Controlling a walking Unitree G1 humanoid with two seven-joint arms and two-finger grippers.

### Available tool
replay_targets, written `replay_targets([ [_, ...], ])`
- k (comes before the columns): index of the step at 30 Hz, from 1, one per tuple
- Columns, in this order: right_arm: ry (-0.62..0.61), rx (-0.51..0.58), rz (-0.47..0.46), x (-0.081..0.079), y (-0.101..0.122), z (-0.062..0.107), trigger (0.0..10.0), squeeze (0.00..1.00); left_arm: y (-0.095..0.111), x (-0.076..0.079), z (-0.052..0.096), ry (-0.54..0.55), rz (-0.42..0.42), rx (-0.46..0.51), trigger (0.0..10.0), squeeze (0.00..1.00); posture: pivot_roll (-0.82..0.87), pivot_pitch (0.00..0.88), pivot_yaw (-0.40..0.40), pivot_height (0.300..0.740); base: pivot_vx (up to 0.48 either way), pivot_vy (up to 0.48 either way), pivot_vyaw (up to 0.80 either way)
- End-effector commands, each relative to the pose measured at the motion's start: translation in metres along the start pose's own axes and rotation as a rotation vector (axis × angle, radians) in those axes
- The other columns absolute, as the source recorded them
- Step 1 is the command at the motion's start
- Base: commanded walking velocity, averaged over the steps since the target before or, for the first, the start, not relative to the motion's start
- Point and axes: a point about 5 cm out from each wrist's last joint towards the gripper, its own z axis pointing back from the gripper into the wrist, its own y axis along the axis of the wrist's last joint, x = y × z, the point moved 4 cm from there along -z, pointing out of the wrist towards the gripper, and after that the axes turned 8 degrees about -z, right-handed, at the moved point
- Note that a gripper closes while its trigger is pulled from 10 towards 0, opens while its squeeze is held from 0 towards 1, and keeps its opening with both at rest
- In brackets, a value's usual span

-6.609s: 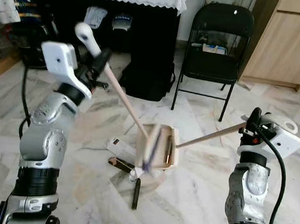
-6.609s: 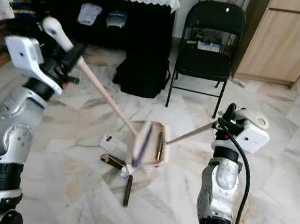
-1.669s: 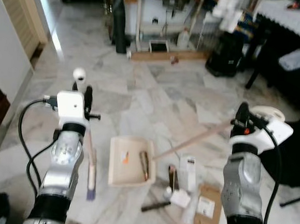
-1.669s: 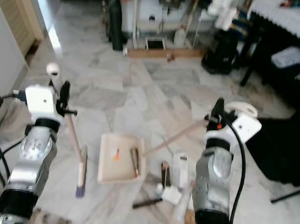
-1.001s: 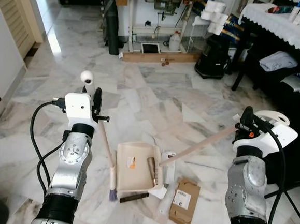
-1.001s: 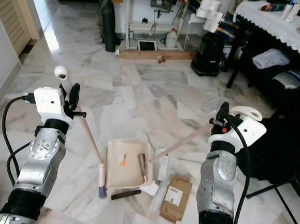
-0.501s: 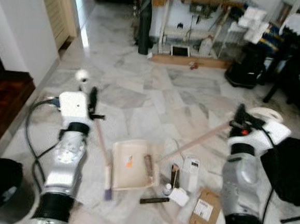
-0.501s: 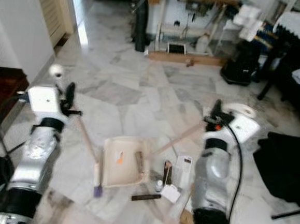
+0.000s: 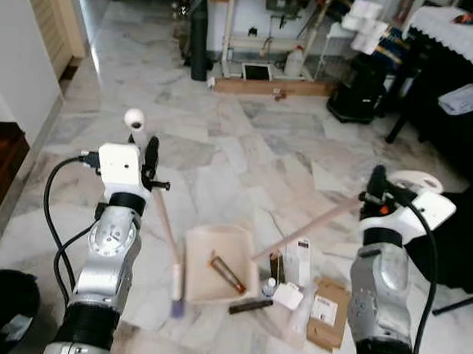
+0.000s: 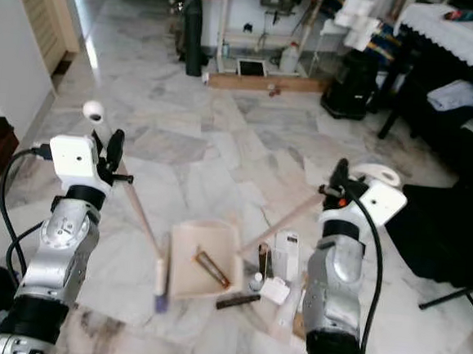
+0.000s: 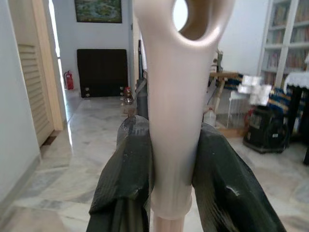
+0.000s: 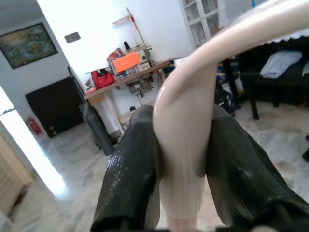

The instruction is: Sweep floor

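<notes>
Left claw (image 11: 171, 164) upright around broom handle (image 11: 174, 111), seemingly.

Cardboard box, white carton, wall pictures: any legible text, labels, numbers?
None can be read.
Cardboard box: a white label with print, too small to read.
White carton: dark marks, too blurred to read.
Framed picture on the wall: an image, no lettering to be made out.
Small wall plaque: too small to read.
</notes>
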Motion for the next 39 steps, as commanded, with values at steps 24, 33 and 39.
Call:
replay_targets([
  [24, 0.001, 0.045, -0.04, -0.0025, 0.0128, -0.0055, 10.0, 0.0, 0.0097, 0.0077, -0.0014, -0.028, 0.009, 0.035, 10.0, 0.0, 0.07, 0.009, -0.016, 0.74, 0.0, 0.0, 0.0],
  [33, 0.0, 0.043, -0.043, -0.0032, 0.0118, -0.0052, 10.0, 0.0, 0.01, 0.0076, -0.0013, -0.031, 0.01, 0.036, 10.0, 0.0, 0.08, 0.012, -0.013, 0.74, 0.0, 0.0, 0.0],
  [39, 0.001, 0.038, -0.044, -0.0042, 0.0104, -0.0049, 10.0, 0.0, 0.0099, 0.0082, -0.0014, -0.035, 0.007, 0.035, 10.0, 0.0, 0.08, 0.015, -0.012, 0.74, 0.0, 0.0, 0.0],
])
